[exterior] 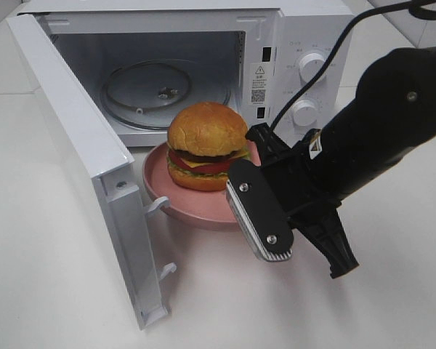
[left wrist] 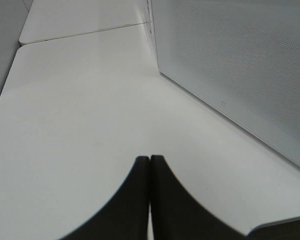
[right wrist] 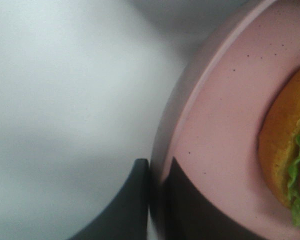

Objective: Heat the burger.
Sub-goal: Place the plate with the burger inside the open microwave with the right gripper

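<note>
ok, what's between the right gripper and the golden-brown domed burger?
Only bare pink round plate, its rim clamped by the right gripper; the burger sits further in. Right wrist view.

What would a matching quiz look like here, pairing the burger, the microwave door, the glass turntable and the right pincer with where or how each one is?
Things:
1. burger
2. microwave door
3. glass turntable
4. right pincer

Place or state:
A. swung open
B. shut on the rim of the pink plate
C. inside the microwave, nothing on it
D. sitting on the plate

Pairs: 1-D, 2-A, 3-C, 4-B
</note>
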Available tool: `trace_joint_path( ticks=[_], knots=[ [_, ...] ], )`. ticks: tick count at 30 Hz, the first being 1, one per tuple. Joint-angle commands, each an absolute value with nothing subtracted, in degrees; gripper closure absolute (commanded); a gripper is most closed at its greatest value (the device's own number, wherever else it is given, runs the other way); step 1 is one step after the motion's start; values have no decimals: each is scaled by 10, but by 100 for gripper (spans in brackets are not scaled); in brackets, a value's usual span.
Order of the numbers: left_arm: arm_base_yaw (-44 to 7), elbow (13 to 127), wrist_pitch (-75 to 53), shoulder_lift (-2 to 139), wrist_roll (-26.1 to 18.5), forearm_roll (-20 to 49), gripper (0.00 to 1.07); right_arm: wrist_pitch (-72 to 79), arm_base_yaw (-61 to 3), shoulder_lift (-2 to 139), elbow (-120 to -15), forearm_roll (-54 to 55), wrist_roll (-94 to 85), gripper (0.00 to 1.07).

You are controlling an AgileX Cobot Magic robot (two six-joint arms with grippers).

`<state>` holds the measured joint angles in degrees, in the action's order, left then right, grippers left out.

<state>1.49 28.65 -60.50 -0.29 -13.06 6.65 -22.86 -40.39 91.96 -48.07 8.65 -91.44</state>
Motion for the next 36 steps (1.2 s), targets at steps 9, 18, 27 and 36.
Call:
trace_joint_path(
  ticks=[9, 18, 27, 36],
  knots=[
    [11, 285, -598, -15, -130, 70, 106, -215, -383, 976, -584, 93, -951, 107],
    [11, 285, -598, -15, -130, 70, 106, -226, -380, 1039, -669, 95, -967, 107],
    [11, 285, -598, -15, -130, 70, 106, -222, -365, 1104, -742, 97, -961, 107],
    [11, 285, -598, -15, -130, 70, 106, -229, -353, 1170, -832, 94, -904, 107]
  ],
)
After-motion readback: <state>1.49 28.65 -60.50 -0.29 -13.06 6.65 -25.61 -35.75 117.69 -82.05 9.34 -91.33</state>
